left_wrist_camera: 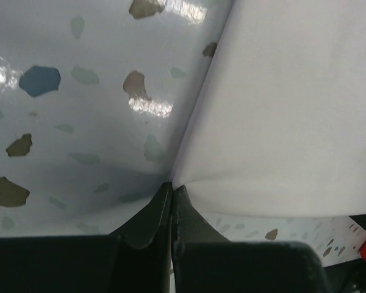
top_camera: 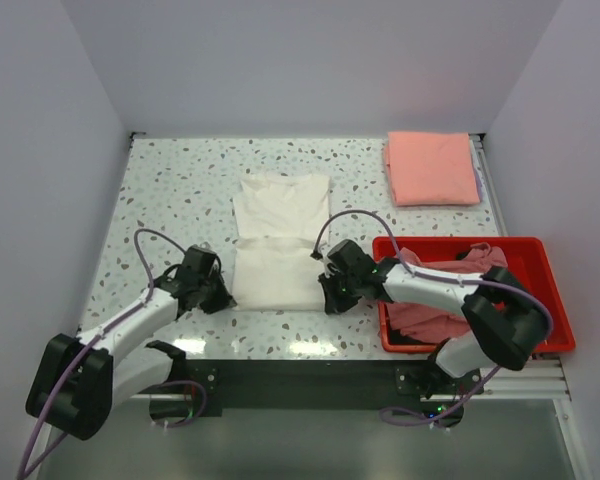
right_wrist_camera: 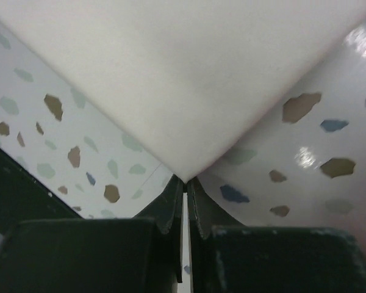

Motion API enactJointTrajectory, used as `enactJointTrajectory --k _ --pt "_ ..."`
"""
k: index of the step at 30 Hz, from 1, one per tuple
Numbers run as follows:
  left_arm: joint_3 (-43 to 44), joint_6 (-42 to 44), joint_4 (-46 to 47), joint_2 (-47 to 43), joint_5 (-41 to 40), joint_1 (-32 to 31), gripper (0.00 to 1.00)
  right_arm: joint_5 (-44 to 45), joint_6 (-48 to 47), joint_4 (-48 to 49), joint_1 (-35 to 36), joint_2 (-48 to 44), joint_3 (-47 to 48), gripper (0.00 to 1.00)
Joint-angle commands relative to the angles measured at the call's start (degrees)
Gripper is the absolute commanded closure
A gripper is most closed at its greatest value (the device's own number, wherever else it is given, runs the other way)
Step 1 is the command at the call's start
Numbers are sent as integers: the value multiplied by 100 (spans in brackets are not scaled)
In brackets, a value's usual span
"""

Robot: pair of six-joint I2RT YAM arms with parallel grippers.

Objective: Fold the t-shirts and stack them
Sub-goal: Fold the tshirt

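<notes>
A white t-shirt [top_camera: 278,238] lies flat in the middle of the speckled table, print side hidden. My left gripper [top_camera: 223,298] is shut on its near left corner; the left wrist view shows the white t-shirt [left_wrist_camera: 293,110] pinched at the tips of that gripper [left_wrist_camera: 171,186]. At the near right corner my right gripper [top_camera: 327,300] is shut on the cloth, and the white t-shirt [right_wrist_camera: 189,79] comes to a point between that gripper's tips [right_wrist_camera: 186,180] in the right wrist view. A folded salmon-pink t-shirt [top_camera: 431,167] rests at the back right. A dusty-pink t-shirt [top_camera: 450,290] lies crumpled in the bin.
A red plastic bin [top_camera: 555,290] stands at the right near edge, beside my right arm. The table's near edge [top_camera: 310,357] runs just nearer to me than both grippers. Grey walls close in the left, right and back sides.
</notes>
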Motion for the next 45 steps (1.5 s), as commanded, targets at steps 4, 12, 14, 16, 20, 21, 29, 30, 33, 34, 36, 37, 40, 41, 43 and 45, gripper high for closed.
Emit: enactJointTrajectory --k 4,12,14,16,20,21,29,30,33,34,36,37,40,41,43,45 --pt "-223 -525 -1130 -1021 124 -433 100 -419 565 -667 357 -1189 -659 100" --pt "786 -816 -2800 -2497 -44 -671 100 -1332 794 -1967 454 -2647 -265 100" --pt "1189 -816 -3081 -2657 -26 -671 100 -1509 803 -2249 454 -2798 -19 100" --pt "1472 -816 -3292 -2833 -122 -671 100 -1728 803 -2592 454 -3000 244 100" --pt "2333 -772 -3679 -2965 -306 -671 100 -2036 803 -2936 454 -3202 597 100" --pt "2465 -746 -3724 -2956 -420 -671 100 -2089 821 -2997 454 -3220 641 100" --pt "3134 -394 -3452 -2649 -720 -671 100 -2301 891 -3173 445 -3194 1107 100" --pt "3169 -376 -3408 -2553 -842 -671 100 -2274 891 -3199 445 -3150 1133 100" --pt "3222 -324 -3145 -2368 -1010 -671 100 -2221 856 -3261 384 -2931 1230 100" --pt "3187 -315 -2979 -2315 -1010 -671 100 -2239 830 -3253 340 -2869 1239 100" --pt "3169 -280 -2855 -2104 -1063 -671 100 -2335 795 -3209 183 -2747 1239 100" --pt "3187 -297 -2819 -1999 -1132 -671 100 -2397 690 -3182 86 -2711 1239 100" --pt "3161 -315 -2679 -1656 -1361 -671 100 -2669 549 -2963 -336 -2553 1160 100" --pt "3143 -306 -2504 -1499 -1396 -671 100 -2739 514 -2928 -450 -2509 1151 100" --pt "3160 -271 -2284 -1331 -1441 -671 100 -2871 400 -2822 -705 -2316 1151 100" --pt "3230 -253 -2204 -1076 -1572 -662 100 -2977 320 -2682 -846 -2175 1212 100"
